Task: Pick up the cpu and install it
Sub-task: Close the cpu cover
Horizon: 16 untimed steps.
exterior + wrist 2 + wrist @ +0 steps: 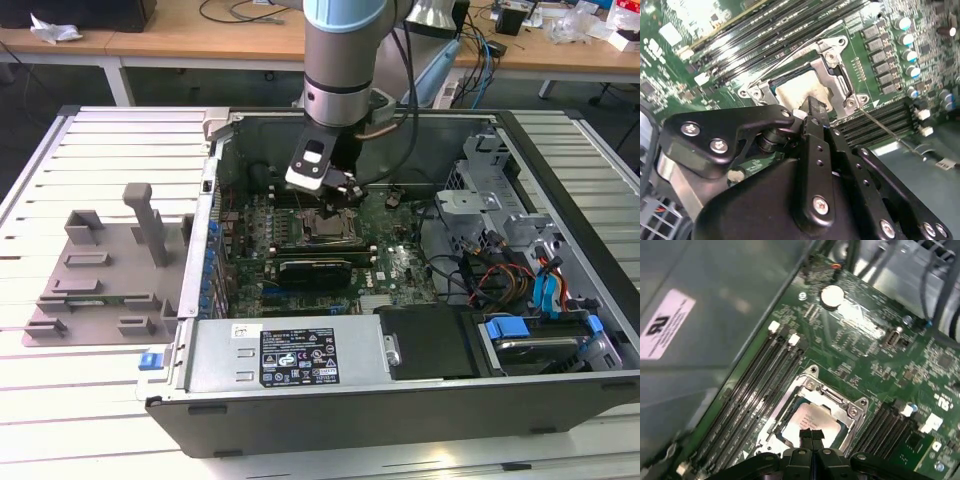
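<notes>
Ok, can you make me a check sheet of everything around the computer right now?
Surface: white slatted table, open computer case on it.
Job's things: cpu lies in the socket on the motherboard.
Clutter: grey fixture tray on the exterior view's left.
Grippers: end effector shut, directly over the cpu; contact cannot be told.
Cables: wire bundle inside the case, on the exterior view's right.
Surroundings: wooden desks behind, with more cables.

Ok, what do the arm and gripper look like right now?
The arm is a silver-grey cylinder with a pale blue cap above and a white block at the wrist. The gripper is matte black: flat linkage plates with silver screws, narrowing to two slim fingers.
</notes>
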Motion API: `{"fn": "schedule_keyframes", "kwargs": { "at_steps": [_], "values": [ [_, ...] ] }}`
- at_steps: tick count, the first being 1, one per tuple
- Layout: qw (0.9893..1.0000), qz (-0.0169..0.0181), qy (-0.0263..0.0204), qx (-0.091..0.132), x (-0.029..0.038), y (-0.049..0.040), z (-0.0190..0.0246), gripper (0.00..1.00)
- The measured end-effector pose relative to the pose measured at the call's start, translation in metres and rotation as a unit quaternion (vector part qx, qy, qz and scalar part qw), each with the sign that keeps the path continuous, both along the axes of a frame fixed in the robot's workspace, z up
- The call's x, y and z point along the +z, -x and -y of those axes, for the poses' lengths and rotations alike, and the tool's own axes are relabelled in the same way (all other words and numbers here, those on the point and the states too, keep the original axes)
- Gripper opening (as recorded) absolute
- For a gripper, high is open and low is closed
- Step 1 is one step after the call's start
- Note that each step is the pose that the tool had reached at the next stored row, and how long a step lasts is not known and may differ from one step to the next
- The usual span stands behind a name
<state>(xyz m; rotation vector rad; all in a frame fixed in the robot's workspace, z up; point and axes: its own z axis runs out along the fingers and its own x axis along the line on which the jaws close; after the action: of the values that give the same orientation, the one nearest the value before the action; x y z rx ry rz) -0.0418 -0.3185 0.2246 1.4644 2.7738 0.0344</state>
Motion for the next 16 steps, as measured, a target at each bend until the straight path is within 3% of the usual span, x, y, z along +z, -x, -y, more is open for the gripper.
{"fn": "schedule_keyframes", "kwargs": {
  "at_steps": [2,4,5,6,9,10,11,12,13,14,16],
  "values": [
    [0.9998,0.0000,0.0000,0.021,0.0000,0.0000,0.0000,0.11],
    [0.9988,0.0000,0.0000,0.050,0.0000,0.0000,0.0000,0.11],
    [0.9976,0.0000,0.0000,0.069,0.0000,0.0000,0.0000,0.11],
    [0.9950,0.0000,0.0000,0.100,-0.0001,0.0000,0.0000,0.11],
    [0.9899,0.0000,0.0000,0.142,-0.0001,0.0000,0.0000,0.11],
    [0.9859,0.0000,0.0000,0.167,-0.0001,0.0000,0.0000,0.11],
    [0.9830,0.0000,0.0000,0.184,-0.0001,0.0000,0.0000,0.11],
    [0.9785,0.0000,0.0000,0.206,-0.0001,0.0000,0.0000,0.11],
    [0.9752,0.0000,0.0000,0.221,-0.0001,0.0000,0.0000,0.11],
    [0.9703,0.0000,0.0001,0.242,-0.0001,0.0000,0.0000,0.11],
    [0.9618,0.0000,0.0000,0.274,-0.0002,0.0000,0.0000,0.11]
  ]
}}
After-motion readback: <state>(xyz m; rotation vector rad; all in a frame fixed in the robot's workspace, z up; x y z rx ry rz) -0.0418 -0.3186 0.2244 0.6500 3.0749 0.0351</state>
